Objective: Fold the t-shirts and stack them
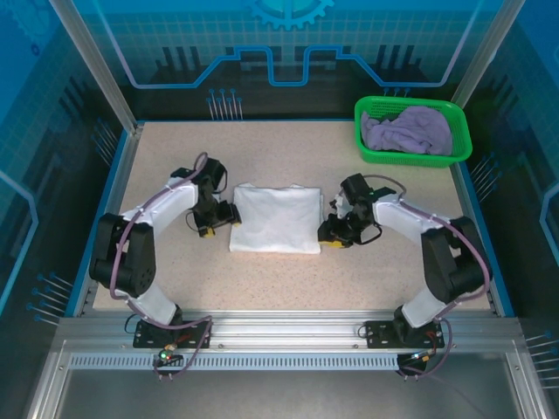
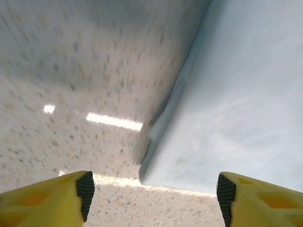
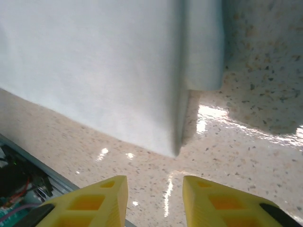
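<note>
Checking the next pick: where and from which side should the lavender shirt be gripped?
Probably a raised crumpled fold of the lavender shirt, from straight above: it lies bunched inside the green basket, whose walls block sideways approaches.

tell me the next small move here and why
Probably raise the right tool and swing it toward the green basket. The white t-shirt already lies folded flat between it and the left tool, both tools are open and empty, and the lavender t-shirt lies bunched in the basket, not yet folded.
</note>
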{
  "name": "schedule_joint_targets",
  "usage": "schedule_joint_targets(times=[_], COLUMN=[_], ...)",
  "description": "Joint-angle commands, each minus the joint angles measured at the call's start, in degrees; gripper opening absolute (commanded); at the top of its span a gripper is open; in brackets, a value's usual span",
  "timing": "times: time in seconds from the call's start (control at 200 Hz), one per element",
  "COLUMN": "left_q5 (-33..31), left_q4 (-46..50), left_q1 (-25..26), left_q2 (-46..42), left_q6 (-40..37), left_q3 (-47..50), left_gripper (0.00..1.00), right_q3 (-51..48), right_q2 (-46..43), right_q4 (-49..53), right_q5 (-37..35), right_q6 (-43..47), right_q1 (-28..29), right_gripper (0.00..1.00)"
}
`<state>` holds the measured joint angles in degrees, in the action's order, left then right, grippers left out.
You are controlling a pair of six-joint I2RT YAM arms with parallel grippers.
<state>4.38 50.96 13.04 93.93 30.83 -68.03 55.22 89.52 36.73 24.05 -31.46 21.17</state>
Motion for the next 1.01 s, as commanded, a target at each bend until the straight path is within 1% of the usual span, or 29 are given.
schedule_joint_targets(times=[0.0,0.05,0.1,0.2,0.295,0.4,0.48,0.56,0.65,0.695,0.755,0.815,0.85,0.92,1.0], left_q5=[-0.9,-0.9,1.9,7.5,7.1,6.1,3.3,-0.2,-6.9,-8.4,-9.9,-13.2,-15.0,-19.0,-20.5], left_q4=[-0.7,-0.4,-1.6,-5.7,-9.6,-9.7,-8.9,-10.4,-8.9,-7.8,-7.7,-7.3,-6.5,-4.8,-4.7], left_q1=[-0.6,-0.7,-0.7,-0.6,-0.1,0.0,0.0,0.0,-0.7,-1.9,-3.7,-5.5,-6.7,-9.0,-12.3], left_q2=[-0.3,1.8,4.4,10.2,14.8,21.1,24.6,25.9,28.2,29.6,30.8,32.4,33.5,35.6,37.2], left_q6=[-2.8,-3.0,-4.4,-6.5,-9.3,-11.2,-11.2,-10.3,-8.2,-7.6,-8.4,-10.4,-11.8,-14.0,-16.6], left_q3=[-3.3,-5.3,-6.8,-8.7,-10.8,-14.6,-16.5,-16.3,-19.3,-21.7,-24.5,-27.9,-30.3,-35.0,-38.9], left_gripper=[0.73,0.75,0.74,0.65,0.59,0.50,0.43,0.36,0.23,0.18,0.16,0.11,0.09,0.09,0.09], right_q3=[-0.2,-0.3,-0.2,-0.8,-1.2,-1.7,-2.3,-2.8,-3.2,-3.3,-3.1,-3.0,-2.8,-2.4,-1.4], right_q2=[-5.9,-7.7,-8.8,-10.4,-10.1,-10.3,-11.0,-12.2,-13.6,-14.4,-15.3,-16.0,-16.3,-16.6,-15.9], right_q4=[-0.7,-1.2,-1.2,-1.8,-1.9,-1.4,-0.8,-0.1,1.1,1.9,3.1,4.3,4.9,6.0,7.4], right_q5=[-4.3,-5.7,-6.8,-7.9,-6.8,-6.1,-6.0,-5.8,-5.9,-5.9,-5.9,-5.9,-5.8,-5.6,-5.3], right_q6=[-2.4,-3.2,-3.7,-4.2,-4.2,-4.1,-3.9,-3.9,-4.1,-4.2,-4.2,-4.4,-4.6,-5.0,-5.6], right_q1=[-0.9,-1.1,-1.4,-1.9,-2.3,-2.3,-2.4,-2.4,-2.6,-2.8,-3.1,-3.5,-3.8,-4.3,-4.6], right_gripper=[0.42,0.43,0.44,0.46,0.46,0.46,0.46,0.47,0.47,0.47,0.47,0.47,0.47,0.47,0.47])
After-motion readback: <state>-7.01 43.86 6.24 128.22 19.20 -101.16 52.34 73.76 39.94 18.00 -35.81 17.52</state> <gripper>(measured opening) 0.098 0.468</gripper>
